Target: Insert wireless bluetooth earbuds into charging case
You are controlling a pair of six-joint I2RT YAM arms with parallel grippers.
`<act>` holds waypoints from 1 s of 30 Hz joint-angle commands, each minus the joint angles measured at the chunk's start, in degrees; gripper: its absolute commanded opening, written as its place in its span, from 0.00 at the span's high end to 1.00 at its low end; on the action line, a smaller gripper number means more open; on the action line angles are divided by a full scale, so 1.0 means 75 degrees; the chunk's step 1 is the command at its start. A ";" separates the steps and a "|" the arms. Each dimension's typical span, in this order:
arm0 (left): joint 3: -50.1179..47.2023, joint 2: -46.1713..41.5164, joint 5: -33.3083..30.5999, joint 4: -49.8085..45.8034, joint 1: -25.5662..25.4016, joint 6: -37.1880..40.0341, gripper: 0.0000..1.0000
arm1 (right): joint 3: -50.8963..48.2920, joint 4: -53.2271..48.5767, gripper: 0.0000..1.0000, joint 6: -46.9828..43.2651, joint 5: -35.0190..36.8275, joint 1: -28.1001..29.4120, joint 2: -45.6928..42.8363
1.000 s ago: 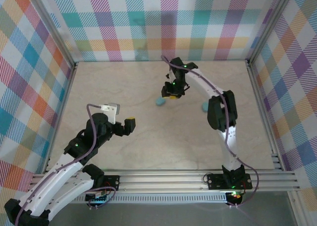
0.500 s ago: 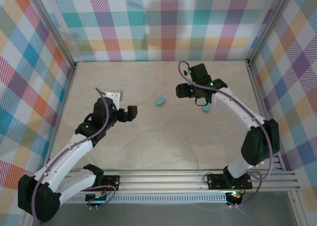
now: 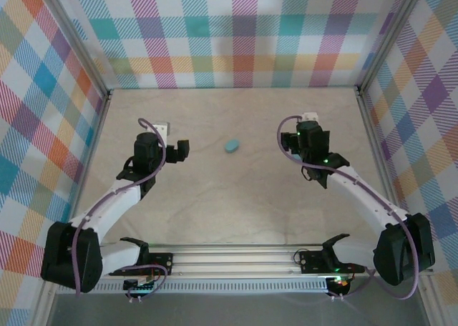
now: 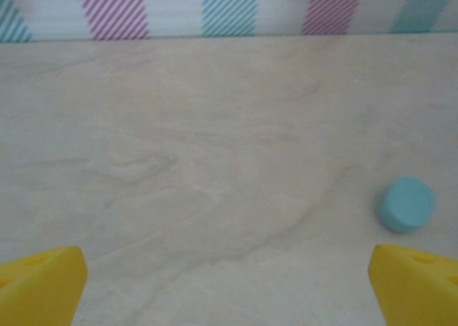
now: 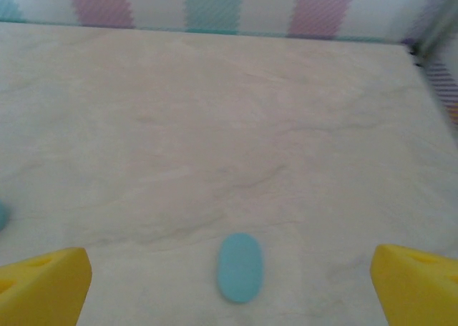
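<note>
The charging case (image 3: pixel 232 146) is being left lying free on the worktop (image 3: pixel 236 204), in the same spot as a second ago, roughly midway between the two arms. The right hand (image 3: pixel 295 139), which was being held right over the case a second ago with its jaws partly closed, is now being drawn back to the right. Its jaws are being held wide with nothing between them. The left hand (image 3: pixel 179 150) is being moved toward the back wall, to the left of the case, jaws wide and empty as before. Judged from this, the case is being released, not carried: either a step on it is being finished or a fresh approach is being set up.

In the right wrist view a second light-blue piece is being seen as a smooth oval just ahead of the yellow fingertips (image 5: pixel 43 283). Whether the case is being kept shut cannot be told. The earbuds are too small to be made out, so it cannot be told whether they are seated inside. The second light-blue piece, seen by the right arm a second ago, is probably being covered by that arm in the top view. A light-blue sliver (image 5: pixel 2 215) is being cut off at the edge of the right wrist view and is the case.
</note>
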 commanded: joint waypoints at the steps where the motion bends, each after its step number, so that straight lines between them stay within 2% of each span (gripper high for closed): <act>1: -0.0410 0.0478 -0.0554 0.1242 0.0270 0.0221 0.00 | -0.0646 0.0906 0.00 0.0119 0.1028 -0.0312 0.0032; 6: -0.0854 0.1199 -0.0742 0.2343 0.0520 0.0552 0.00 | -0.1509 0.1918 0.00 0.0161 0.1064 -0.0812 0.0009; 9: -0.0921 0.1554 -0.0944 0.2541 0.0609 0.0627 0.00 | -0.1954 0.2633 0.00 0.0157 0.0863 -0.1032 -0.0002; 12: -0.1009 0.1917 -0.0679 0.2915 0.0747 0.0533 0.00 | -0.2408 0.3484 0.00 0.0045 0.0706 -0.1149 0.0064; 16: -0.1021 0.2216 -0.0525 0.3195 0.0781 0.0521 0.00 | -0.2903 0.4936 0.00 -0.0402 0.0005 -0.1281 0.0375; 18: -0.0997 0.2310 -0.0441 0.3196 0.0783 0.0561 0.00 | -0.2867 0.5066 0.00 -0.0838 -0.0439 -0.1321 0.0547; 22: -0.0908 0.2541 -0.0371 0.3208 0.0817 0.0566 0.00 | -0.3210 0.6262 0.00 -0.1482 -0.0590 -0.1418 0.0900; 26: -0.1193 0.2584 -0.0491 0.3762 0.0939 0.0338 0.00 | -0.3649 0.7313 0.00 -0.1368 -0.1017 -0.1773 0.1232; 30: -0.1814 0.2737 -0.0141 0.4935 0.1090 0.0307 0.00 | -0.3822 0.7924 0.00 -0.0951 -0.1328 -0.2162 0.1782</act>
